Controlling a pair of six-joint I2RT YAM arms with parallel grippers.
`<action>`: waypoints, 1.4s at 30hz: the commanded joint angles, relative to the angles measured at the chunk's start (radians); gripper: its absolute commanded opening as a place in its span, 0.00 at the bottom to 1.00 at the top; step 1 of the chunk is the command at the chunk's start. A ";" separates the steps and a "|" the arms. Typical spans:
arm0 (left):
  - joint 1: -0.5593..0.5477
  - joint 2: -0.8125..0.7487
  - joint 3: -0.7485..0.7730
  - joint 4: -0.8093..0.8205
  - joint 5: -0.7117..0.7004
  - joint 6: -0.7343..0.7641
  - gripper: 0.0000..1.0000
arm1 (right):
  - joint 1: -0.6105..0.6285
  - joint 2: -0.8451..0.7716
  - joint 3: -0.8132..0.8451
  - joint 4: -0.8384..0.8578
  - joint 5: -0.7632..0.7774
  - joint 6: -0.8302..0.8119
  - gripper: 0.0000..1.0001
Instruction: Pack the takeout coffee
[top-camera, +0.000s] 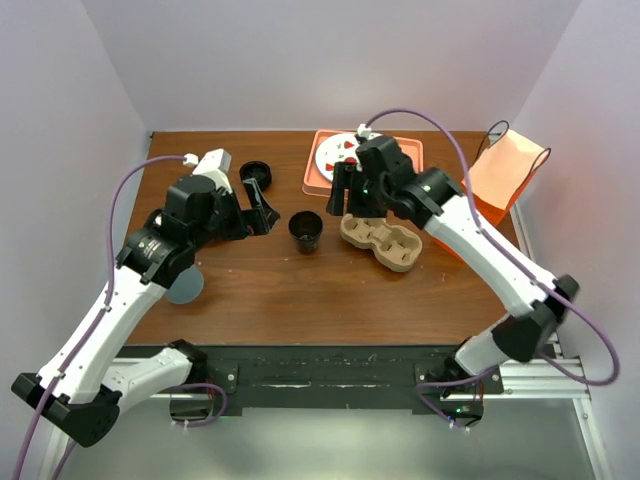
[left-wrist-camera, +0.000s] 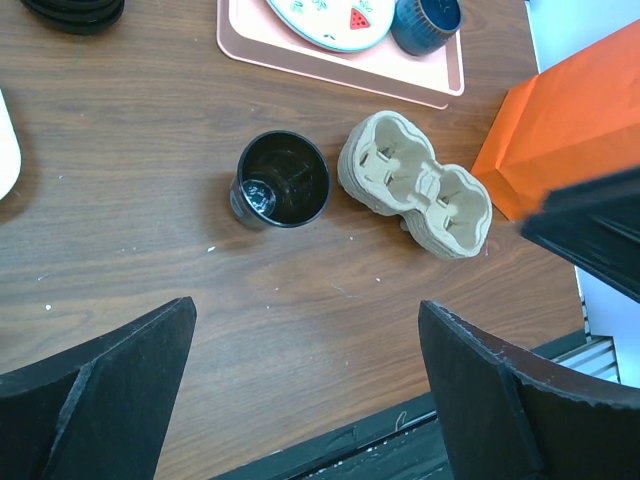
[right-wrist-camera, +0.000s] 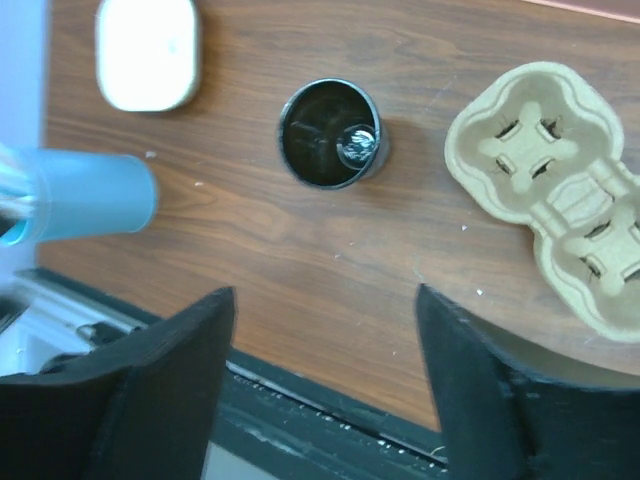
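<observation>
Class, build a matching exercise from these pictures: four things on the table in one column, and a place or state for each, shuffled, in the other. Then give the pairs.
1 dark cup
2 cup carrier
3 paper bag
4 blue mug

A on the pink tray
B lidless, upright on the bare table
C orange, at the right edge
D both wells empty

Pairs: 1-B, 2-D, 3-C, 4-A

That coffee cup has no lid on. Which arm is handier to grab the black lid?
Probably the left. The left pincer, open, hangs right beside the black lid, left of the cup. The right pincer hovers over the cardboard cup carrier, beyond the cup.
</observation>
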 joint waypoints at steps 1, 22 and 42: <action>-0.001 -0.019 -0.012 -0.011 -0.007 0.005 0.98 | 0.004 0.130 0.060 -0.024 0.036 -0.007 0.64; -0.001 -0.035 -0.026 -0.047 -0.033 0.043 0.97 | 0.004 0.440 0.193 0.042 0.065 -0.061 0.38; -0.001 -0.019 -0.035 -0.055 -0.039 0.047 0.97 | 0.002 0.530 0.207 0.029 0.100 -0.112 0.22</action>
